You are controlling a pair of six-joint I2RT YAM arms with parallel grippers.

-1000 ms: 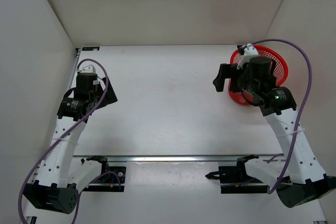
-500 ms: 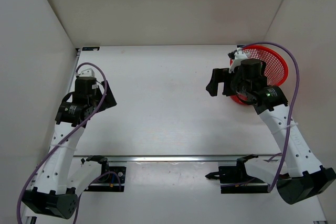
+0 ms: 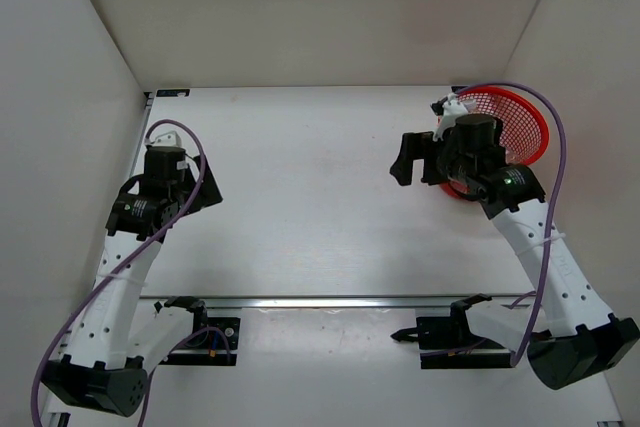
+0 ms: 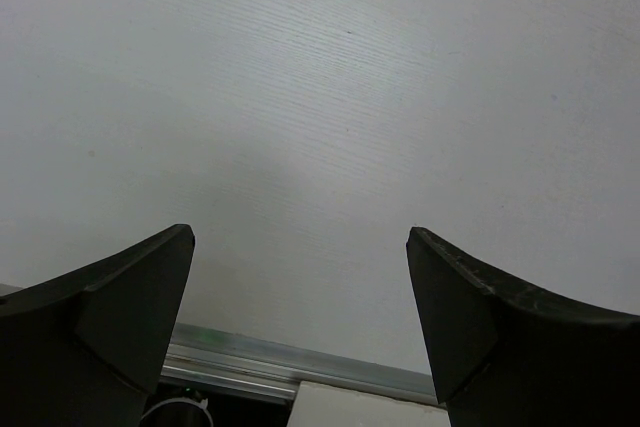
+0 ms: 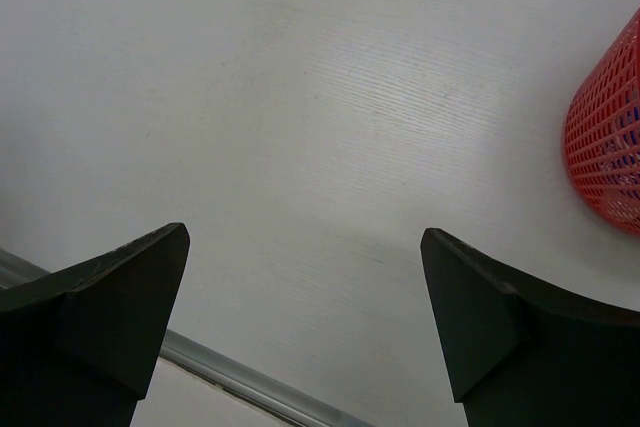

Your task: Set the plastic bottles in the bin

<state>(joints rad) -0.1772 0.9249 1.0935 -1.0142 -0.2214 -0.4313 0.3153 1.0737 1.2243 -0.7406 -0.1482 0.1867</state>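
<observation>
The red mesh bin (image 3: 528,119) stands at the far right of the table, partly behind my right arm. Its side also shows at the right edge of the right wrist view (image 5: 608,147). No plastic bottle shows on the table in any view, and what lies inside the bin is hidden. My right gripper (image 3: 407,160) is open and empty, just left of the bin, over bare table (image 5: 306,232). My left gripper (image 3: 205,187) is open and empty at the left side of the table (image 4: 300,234).
White walls close the table at the left, back and right. A metal rail (image 3: 330,300) runs along the near edge, and shows in the left wrist view (image 4: 250,365) and the right wrist view (image 5: 250,379).
My right gripper has moved left, away from the bin, still open. The left arm drew back slightly toward the near edge, then stayed put.
</observation>
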